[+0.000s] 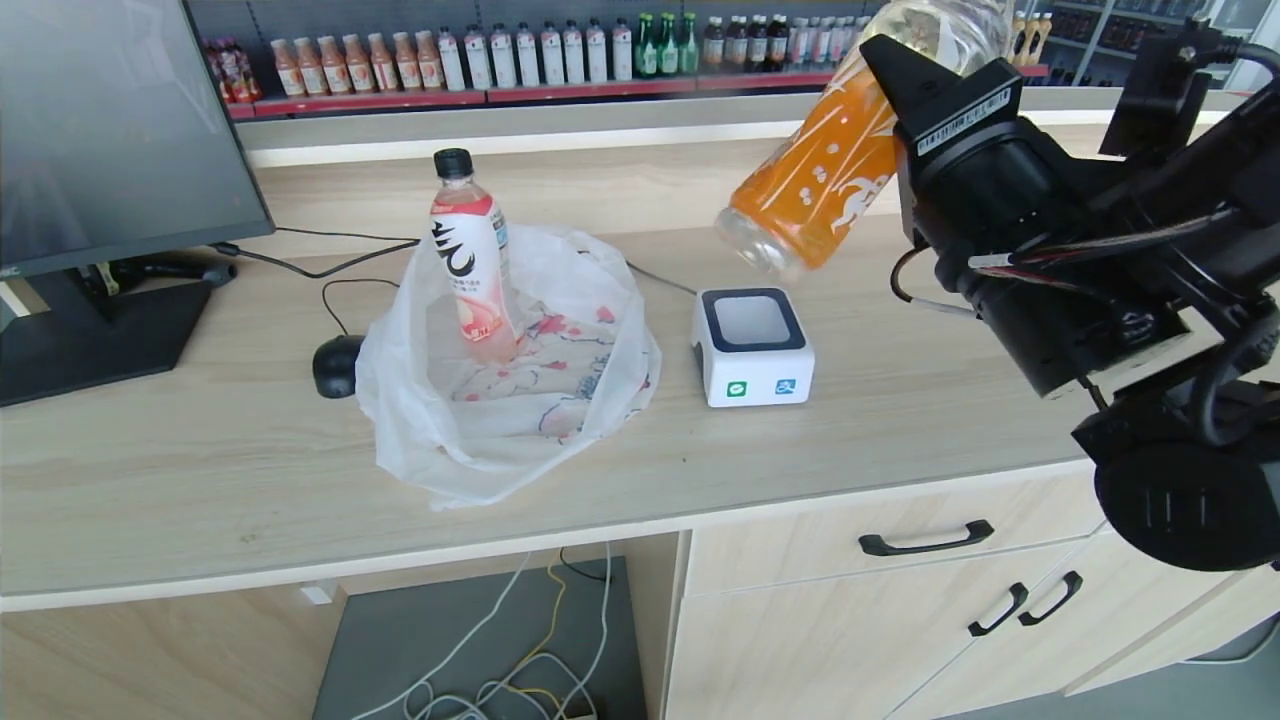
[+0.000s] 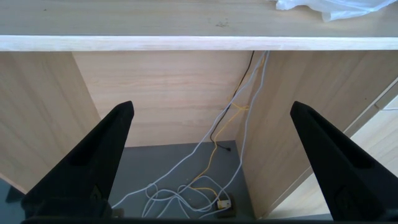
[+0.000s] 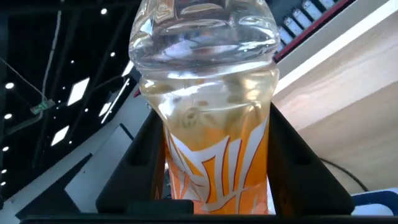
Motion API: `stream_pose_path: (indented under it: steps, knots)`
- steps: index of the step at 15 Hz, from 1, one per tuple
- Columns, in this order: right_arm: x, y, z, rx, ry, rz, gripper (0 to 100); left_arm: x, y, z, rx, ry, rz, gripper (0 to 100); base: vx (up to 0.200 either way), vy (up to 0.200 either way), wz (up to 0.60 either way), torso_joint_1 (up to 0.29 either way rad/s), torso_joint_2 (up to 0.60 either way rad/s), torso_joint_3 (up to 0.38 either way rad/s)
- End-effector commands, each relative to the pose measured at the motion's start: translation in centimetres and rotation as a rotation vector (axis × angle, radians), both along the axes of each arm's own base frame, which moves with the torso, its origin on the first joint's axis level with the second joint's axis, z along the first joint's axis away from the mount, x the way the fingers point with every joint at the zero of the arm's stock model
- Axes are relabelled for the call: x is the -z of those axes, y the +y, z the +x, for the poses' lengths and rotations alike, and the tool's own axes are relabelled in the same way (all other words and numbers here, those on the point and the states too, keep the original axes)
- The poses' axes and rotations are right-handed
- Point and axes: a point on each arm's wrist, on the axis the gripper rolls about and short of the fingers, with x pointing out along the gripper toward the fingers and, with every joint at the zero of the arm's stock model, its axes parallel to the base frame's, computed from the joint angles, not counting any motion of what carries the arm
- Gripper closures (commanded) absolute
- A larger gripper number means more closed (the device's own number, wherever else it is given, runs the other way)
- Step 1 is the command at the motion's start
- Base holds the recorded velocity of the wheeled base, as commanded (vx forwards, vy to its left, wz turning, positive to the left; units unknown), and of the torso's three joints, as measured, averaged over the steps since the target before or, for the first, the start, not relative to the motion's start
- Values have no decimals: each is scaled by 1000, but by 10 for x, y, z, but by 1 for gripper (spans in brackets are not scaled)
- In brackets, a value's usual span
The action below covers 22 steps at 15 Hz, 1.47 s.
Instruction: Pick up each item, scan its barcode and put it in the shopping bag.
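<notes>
The orange bottle hangs in the air in the upper right of the head view, clamped around its upper half by the right gripper, whose black fingers press on either side of the orange label. The right arm comes in from the right edge of the frame, raised above the counter, with its wrist angled up and to the left. The bottle's long axis runs diagonally: one clear end points down-left, above and just behind the white scanner, and the other up-right towards the top edge; the up-right end is the cap end. Left of the scanner, mid-frame, the shopping bag lies open on the counter with a pink bottle standing upright inside it, black cap on top. A black mouse sits just beside the bag's left side, below a monitor in the upper left. The left gripper sits low, fingers spread wide and holding nothing, facing the cable-strewn bay under the counter edge.
</notes>
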Motion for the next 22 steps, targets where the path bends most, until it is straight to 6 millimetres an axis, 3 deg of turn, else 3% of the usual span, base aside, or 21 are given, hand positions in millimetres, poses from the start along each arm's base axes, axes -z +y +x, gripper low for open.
stream_pose_path:
  steps: [1, 7, 12, 14, 19, 22]
  knots:
    - [-2, -4, -17, 41, -31, -86, 100, 0, 0, 0, 0, -1, 0, 0, 0, 0, 0, 0, 0, 0]
    - [39, -22, -52, 117, -65, -477, 100, 0, 0, 0, 0, -1, 1, 0, 0, 0, 0, 0, 0, 0]
    - [54, -14, -39, 236, -126, -725, 100, 0, 0, 0, 0, -1, 0, 0, 0, 0, 0, 0, 0, 0]
    - [54, -23, -24, 318, -132, -777, 100, 0, 0, 0, 0, -1, 0, 0, 0, 0, 0, 0, 0, 0]
    - [42, -36, -10, 422, -188, -802, 100, 0, 0, 0, -2, -1, -3, 0, 0, 0, 0, 0, 0, 0]
    - [41, -37, -7, 432, -187, -799, 100, 0, 0, 0, -2, -1, -5, 0, 0, 200, 0, 7, 2, 2]
